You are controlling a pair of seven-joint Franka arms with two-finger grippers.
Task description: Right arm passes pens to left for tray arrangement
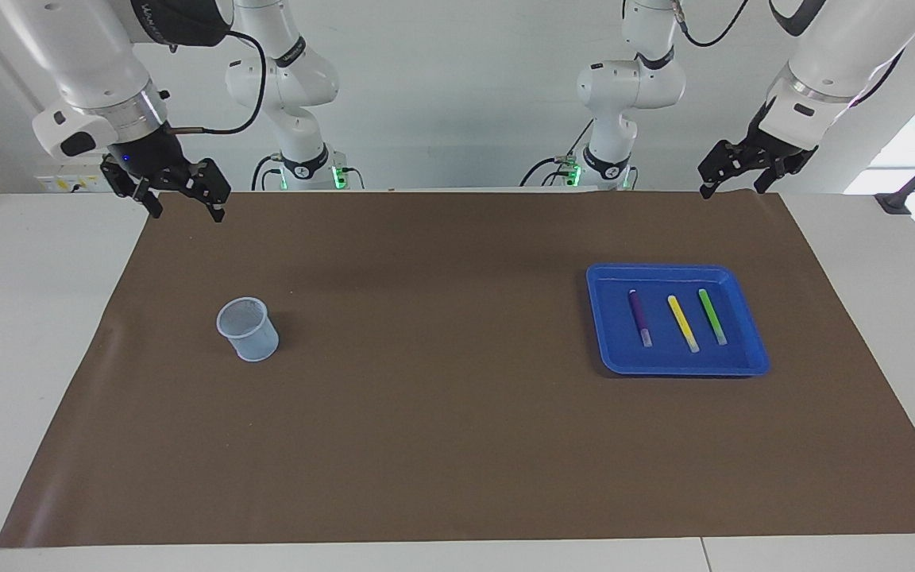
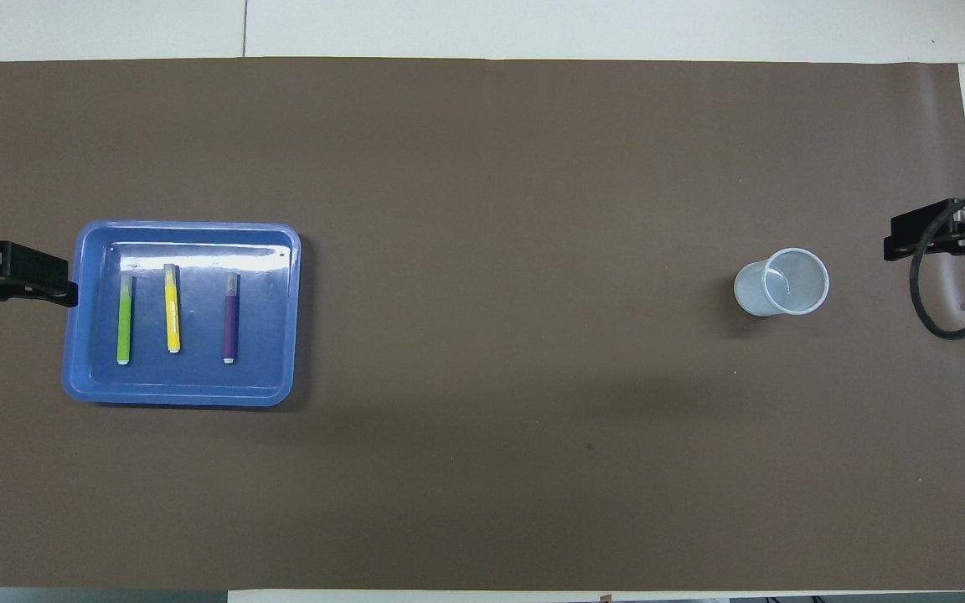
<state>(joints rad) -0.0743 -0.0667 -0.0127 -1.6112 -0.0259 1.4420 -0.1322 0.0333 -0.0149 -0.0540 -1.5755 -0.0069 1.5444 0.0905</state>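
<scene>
Three pens [image 1: 678,319] side by side in tray [image 1: 751,353]

The blue tray [image 1: 677,361] sits toward the left arm's end of the brown mat [image 1: 457,445], holding the purple pen [image 1: 639,317], yellow pen [image 1: 683,323] and green pen [image 1: 712,316] side by side, apart. A clear cup [image 1: 248,329] stands upright toward the right arm's end. Right gripper [image 1: 184,208] and left gripper [image 1: 735,187] hang raised, fingers spread, holding nothing.

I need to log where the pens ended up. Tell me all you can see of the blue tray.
The tray is shallow, near-square, glossy blue plastic with rounded corners and a raised rim. It lies flat on the brown mat toward the left arm's end. Purple, yellow and green pens lie side by side in it, apart.
</scene>
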